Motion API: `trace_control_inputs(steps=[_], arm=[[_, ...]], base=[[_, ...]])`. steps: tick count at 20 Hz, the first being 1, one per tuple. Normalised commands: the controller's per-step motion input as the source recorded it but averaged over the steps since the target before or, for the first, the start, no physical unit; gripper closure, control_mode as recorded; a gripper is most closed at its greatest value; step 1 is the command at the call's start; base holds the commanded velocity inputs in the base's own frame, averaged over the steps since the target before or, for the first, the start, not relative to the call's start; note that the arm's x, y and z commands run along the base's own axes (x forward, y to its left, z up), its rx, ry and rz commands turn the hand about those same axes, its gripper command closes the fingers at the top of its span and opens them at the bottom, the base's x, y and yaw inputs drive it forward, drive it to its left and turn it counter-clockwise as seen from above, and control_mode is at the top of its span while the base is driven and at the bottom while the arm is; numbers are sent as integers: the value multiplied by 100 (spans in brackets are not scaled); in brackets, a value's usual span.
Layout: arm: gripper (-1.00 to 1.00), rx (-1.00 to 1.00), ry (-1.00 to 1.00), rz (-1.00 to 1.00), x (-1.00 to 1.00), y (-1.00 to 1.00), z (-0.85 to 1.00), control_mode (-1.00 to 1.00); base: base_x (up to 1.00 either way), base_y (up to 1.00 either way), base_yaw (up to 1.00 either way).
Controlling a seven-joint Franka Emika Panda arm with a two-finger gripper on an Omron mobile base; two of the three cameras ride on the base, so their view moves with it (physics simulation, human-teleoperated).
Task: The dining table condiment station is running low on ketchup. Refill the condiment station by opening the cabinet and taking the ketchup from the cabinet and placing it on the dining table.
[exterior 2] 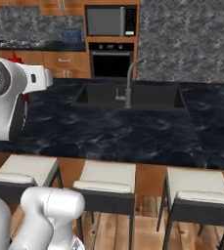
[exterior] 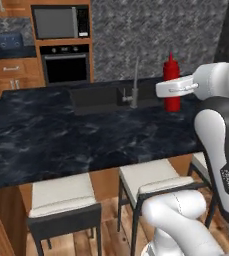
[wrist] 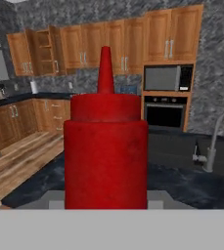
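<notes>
Marble-topped dining table (exterior: 61,135) spans the scene, its sink at the far side. Ketchup (exterior: 171,82) is held upright above it, right of the faucet, between the fingers of the gripper (exterior: 167,90), which clasps it partly open.

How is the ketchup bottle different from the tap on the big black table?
The ketchup is bright red; the faucet is silver-grey. The ketchup is chunky with a pointed nozzle cap; the faucet is a thin rod that bends over at the top. The ketchup is right by the robot's hand; the faucet stands alone at the sink. Both stand upright above the dining table.
</notes>
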Motion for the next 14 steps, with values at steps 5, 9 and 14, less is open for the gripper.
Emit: trace_control_inputs(steps=[5,9,14], arm=[[100,0,0,0,0,0,0,100],[100,5,-3,17,8,-45,-13,-100],[100,7,-5,35,31,-87,-49,-100]], base=[[30,-52,43],[1,-39,17],[0,0,0]])
